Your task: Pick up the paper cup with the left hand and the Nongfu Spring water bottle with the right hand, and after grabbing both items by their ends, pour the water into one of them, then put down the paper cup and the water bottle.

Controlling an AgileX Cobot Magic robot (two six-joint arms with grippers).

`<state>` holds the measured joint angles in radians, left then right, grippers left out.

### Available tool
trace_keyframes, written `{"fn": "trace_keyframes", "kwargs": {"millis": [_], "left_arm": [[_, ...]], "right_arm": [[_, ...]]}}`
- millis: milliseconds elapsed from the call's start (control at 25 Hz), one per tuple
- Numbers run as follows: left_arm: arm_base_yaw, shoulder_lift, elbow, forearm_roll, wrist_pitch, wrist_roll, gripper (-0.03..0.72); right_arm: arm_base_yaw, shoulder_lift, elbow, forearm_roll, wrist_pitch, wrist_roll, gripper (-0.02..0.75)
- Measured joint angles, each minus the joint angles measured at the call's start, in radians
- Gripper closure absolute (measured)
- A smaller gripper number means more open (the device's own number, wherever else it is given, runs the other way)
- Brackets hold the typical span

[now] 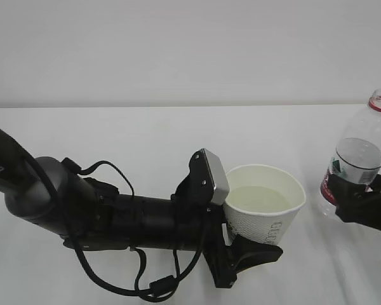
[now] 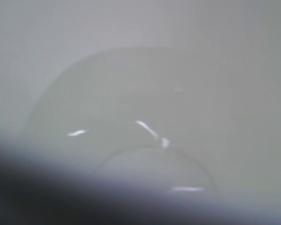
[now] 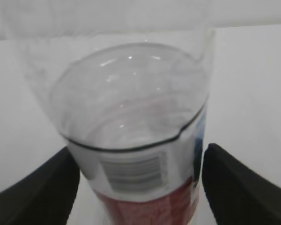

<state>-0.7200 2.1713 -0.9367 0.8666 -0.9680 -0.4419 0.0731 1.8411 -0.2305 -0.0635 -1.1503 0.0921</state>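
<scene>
Water (image 1: pixel 259 198) already fills the small white tapered paper cup (image 1: pixel 267 203) our black left gripper (image 1: pixel 244 232) clasps wide-jawed, our right gripper (image 1: pixel 362 197) open around the clear ribbed, uncapped plastic bottle (image 1: pixel 359 155) well apart; we judge the cup needs lowering level, releasing gently.

- Paper cup (image 1: pixel 265 202): white, finely dotted texture on its side, dark green lettering low down.
- Water (image 1: pixel 259 197) in the cup: clear, looks pale yellowish-green.
- Bottle (image 1: pixel 359 159): clear plastic, red neck ring, red label with a white panel and black barcode stripes.
- Left gripper (image 1: pixel 246 244): black, with a grey plate.
- Right gripper (image 3: pixel 140 183): black.
- Table (image 1: pixel 146 140): white.
</scene>
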Motion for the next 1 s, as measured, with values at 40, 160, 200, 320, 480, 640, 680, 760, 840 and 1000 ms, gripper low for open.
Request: {"fn": "trace_keyframes", "kwargs": {"millis": [40,160,200,320,480,640,680,760,840,1000], "left_arm": [[0.0,0.0,0.0,0.0,0.0,0.0,0.18],[0.0,0.0,0.0,0.0,0.0,0.0,0.18],[0.0,0.0,0.0,0.0,0.0,0.0,0.18],[0.0,0.0,0.0,0.0,0.0,0.0,0.18],[0.0,0.0,0.0,-0.002,0.0,0.0,0.18],[0.0,0.0,0.0,-0.002,0.0,0.0,0.18],[0.0,0.0,0.0,-0.002,0.0,0.0,0.18],[0.0,0.0,0.0,-0.002,0.0,0.0,0.18],[0.0,0.0,0.0,-0.002,0.0,0.0,0.18],[0.0,0.0,0.0,-0.004,0.0,0.0,0.18]], "right_arm": [[0.0,0.0,0.005,-0.001,0.0,0.0,0.125],[0.0,0.0,0.026,-0.004,0.0,0.0,0.125],[0.0,-0.002,0.034,-0.004,0.0,0.0,0.125],[0.0,-0.021,0.058,-0.004,0.0,0.0,0.125],[0.0,-0.088,0.093,-0.004,0.0,0.002,0.124],[0.0,-0.175,0.117,-0.004,0.0,0.002,0.124],[0.0,-0.201,0.122,-0.004,0.0,0.002,0.124],[0.0,-0.256,0.127,-0.004,0.0,0.002,0.124],[0.0,-0.303,0.127,-0.004,0.0,0.002,0.125],[0.0,-0.399,0.129,-0.004,0.007,0.002,0.124]]}}
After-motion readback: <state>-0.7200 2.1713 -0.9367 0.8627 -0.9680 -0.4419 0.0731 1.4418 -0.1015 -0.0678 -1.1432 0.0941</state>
